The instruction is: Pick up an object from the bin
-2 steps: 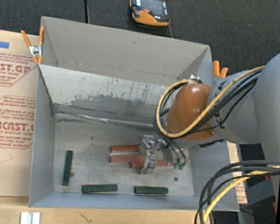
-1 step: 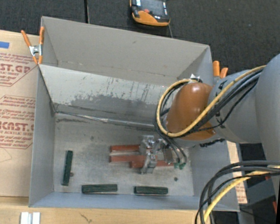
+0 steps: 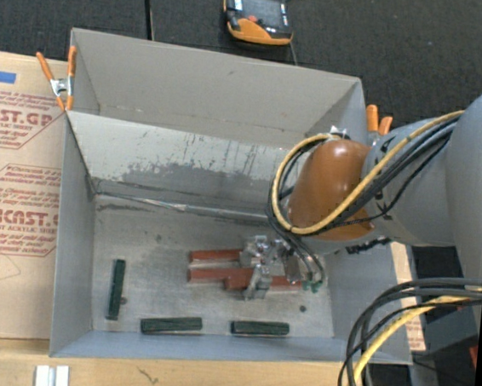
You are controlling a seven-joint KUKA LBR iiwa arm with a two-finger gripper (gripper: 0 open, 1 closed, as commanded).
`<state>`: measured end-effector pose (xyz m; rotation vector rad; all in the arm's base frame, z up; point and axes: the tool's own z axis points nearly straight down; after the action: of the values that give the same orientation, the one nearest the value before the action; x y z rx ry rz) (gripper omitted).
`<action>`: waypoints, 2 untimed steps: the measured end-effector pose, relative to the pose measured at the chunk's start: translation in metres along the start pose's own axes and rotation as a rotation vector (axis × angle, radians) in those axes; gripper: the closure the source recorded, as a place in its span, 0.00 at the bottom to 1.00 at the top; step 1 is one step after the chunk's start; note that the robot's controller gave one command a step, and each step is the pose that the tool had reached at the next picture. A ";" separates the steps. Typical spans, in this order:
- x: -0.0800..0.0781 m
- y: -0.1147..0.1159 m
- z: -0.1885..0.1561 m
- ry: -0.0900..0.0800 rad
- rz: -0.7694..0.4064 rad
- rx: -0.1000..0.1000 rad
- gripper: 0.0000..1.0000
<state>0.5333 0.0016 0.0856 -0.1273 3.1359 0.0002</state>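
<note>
Gripper (image 3: pixel 256 282) is low in the bin (image 3: pixel 185 152), just above the floor, in the half nearer the arm. The orange wrist cover (image 3: pixel 327 188) and looped yellow-and-black cables (image 3: pixel 288 171) sit directly above and behind it.

Gripper state: cannot tell whether it is spread or pressed together, as the wrist hardware hides the tip. No object can be confirmed as pinched.

Nearest objects are two reddish-brown bars lying side by side on the floor, roughly parallel.
- upper bar (image 3: pixel 214 256): its near end reaches the gripper and the rest extends away from the arm.
- lower bar (image 3: pixel 214 274): it runs in under the gripper tip, and a short reddish piece shows on the arm side. Contact looks likely but cannot be confirmed.

Other objects are dark green bars, all apart from the gripper.
- first green bar (image 3: pixel 259 327): just beyond the gripper toward the front wall, lying flat along that wall.
- second green bar (image 3: pixel 171 325): further along the same wall, away from the arm.
- third green bar (image 3: pixel 115 289): well apart, near the far side wall and turned crosswise to the other two.
</note>
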 end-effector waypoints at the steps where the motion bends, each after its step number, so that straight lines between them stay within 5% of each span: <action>1: 0.002 0.000 -0.020 0.010 0.000 -0.001 1.00; 2: 0.000 0.000 -0.042 0.004 0.000 -0.001 1.00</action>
<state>0.5327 0.0019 0.1274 -0.1280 3.1401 0.0008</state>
